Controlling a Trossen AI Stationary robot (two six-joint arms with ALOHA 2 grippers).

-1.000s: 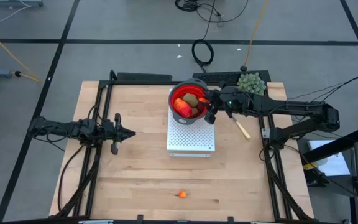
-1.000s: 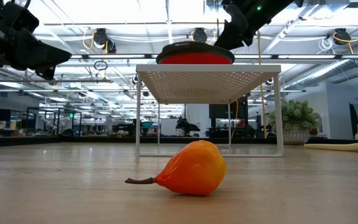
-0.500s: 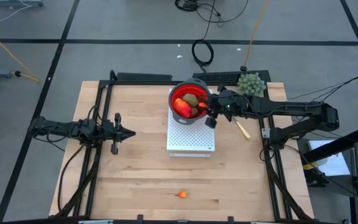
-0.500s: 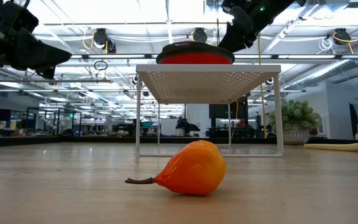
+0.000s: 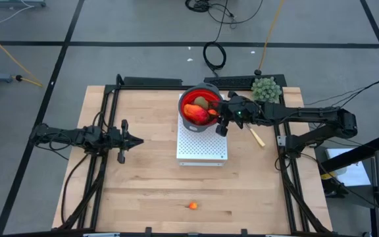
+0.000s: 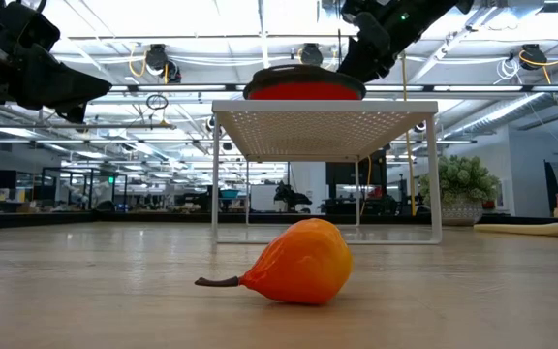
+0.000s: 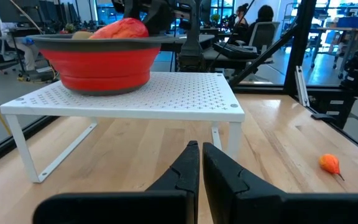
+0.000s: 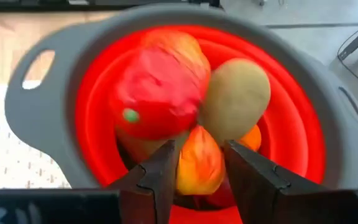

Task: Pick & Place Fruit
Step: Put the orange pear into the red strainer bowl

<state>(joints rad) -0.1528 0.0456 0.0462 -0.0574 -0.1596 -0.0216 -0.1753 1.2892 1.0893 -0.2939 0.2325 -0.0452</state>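
right wrist view has the right gripper [image 8: 199, 171] hanging just over the red bowl [image 8: 303, 124], fingers apart around an orange fruit [image 8: 199, 163] on the pile. left gripper [image 5: 137, 140] sits pinched together, well away. one stray pear [image 6: 298, 262] lies on the table [image 5: 143, 191].

Bright ceiling strips glare behind the white rack [image 6: 325, 121], leaving the arms above it as silhouettes. The red bowl [image 8: 303, 134] looks overexposed, the fruit [image 8: 160, 87] inside it smeared with blur.

Red bowl [image 5: 199, 108] on white rack [image 5: 202, 145]
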